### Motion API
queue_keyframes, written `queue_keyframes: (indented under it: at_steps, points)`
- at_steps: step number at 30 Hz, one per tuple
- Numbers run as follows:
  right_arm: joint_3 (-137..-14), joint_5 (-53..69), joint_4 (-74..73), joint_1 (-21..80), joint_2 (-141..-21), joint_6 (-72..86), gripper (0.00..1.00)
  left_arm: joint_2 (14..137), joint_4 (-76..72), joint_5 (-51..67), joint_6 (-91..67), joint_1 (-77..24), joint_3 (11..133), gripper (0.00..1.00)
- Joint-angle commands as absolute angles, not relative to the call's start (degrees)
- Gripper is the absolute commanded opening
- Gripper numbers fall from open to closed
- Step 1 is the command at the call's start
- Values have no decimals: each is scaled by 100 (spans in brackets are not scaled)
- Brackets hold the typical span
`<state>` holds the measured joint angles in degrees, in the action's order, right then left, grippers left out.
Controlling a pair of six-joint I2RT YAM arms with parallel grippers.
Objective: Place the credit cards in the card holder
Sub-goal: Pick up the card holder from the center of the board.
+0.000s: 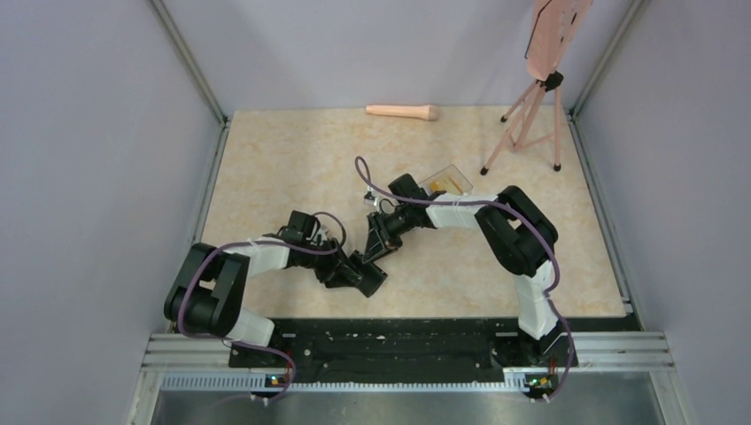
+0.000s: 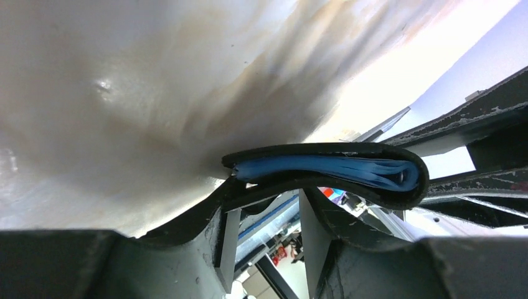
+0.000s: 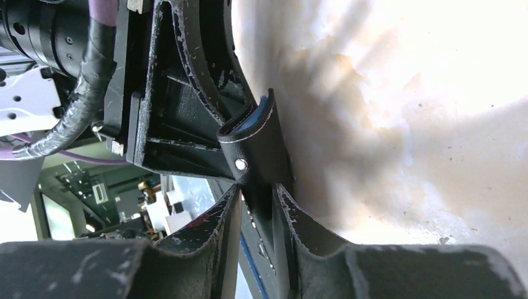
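Right fingers (image 3: 299,232) first: they stand pinched close together on the black card holder (image 3: 258,140), its lower edge running down into the narrow gap between them. The right gripper (image 3: 255,194) has it clamped, and the clasp tab (image 3: 240,163) with its small silver snap sits just above the fingertips. Over to the left fingers (image 2: 225,240): partly apart, background showing through the gap, and the folded holder lies across their tips with its blue inner pockets edge-on (the lower leaf bends down onto one fingertip). Whether the left gripper (image 2: 268,202) actually squeezes it, I cannot tell.

Seen from above, the two grippers meet nose to nose at the middle of the marbled table (image 1: 266,159), toward its near side, with the holder sticking out from between them toward the near side. The right arm reaches in from the right, the left arm from the left.

Farther back, just behind the right wrist, a clear box (image 1: 436,184) tilts on the table with yellow-orange credit cards (image 1: 453,183) showing inside, well apart from the holder. At the far edge lies a pink cylinder (image 1: 403,112). A pink tripod (image 1: 527,119) stands in the far right corner.
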<state>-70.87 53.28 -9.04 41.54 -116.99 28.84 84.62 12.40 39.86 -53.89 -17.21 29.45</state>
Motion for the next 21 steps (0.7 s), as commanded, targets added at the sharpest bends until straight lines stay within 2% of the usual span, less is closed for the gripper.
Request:
queue_keyframes:
  at_steps: [1, 4, 10, 17, 19, 21]
  points:
    - [-7294, 5717, -780, 4193, -11554, 2946, 23, 8147, 691, 3586, -5240, -1650, 2945, 41]
    - [-7390, 5647, -960, 4192, -11577, 2781, 27, 7966, 592, 3593, -5221, -1652, 2947, 42]
    - [-7516, 5799, -945, 4256, -11773, 2721, 28, 7926, 297, 3786, -5268, -1638, 2879, 43]
    - [-7571, 5824, -1055, 4278, -11873, 2582, 36, 7768, 226, 3768, -5300, -1635, 2847, 44]
    - [-7581, 5853, -1062, 4280, -11897, 2571, 36, 7716, 211, 3763, -5300, -1632, 2839, 44]
    - [-7602, 5855, -1068, 4280, -11893, 2552, 29, 7656, 189, 3757, -5308, -1633, 2829, 45]
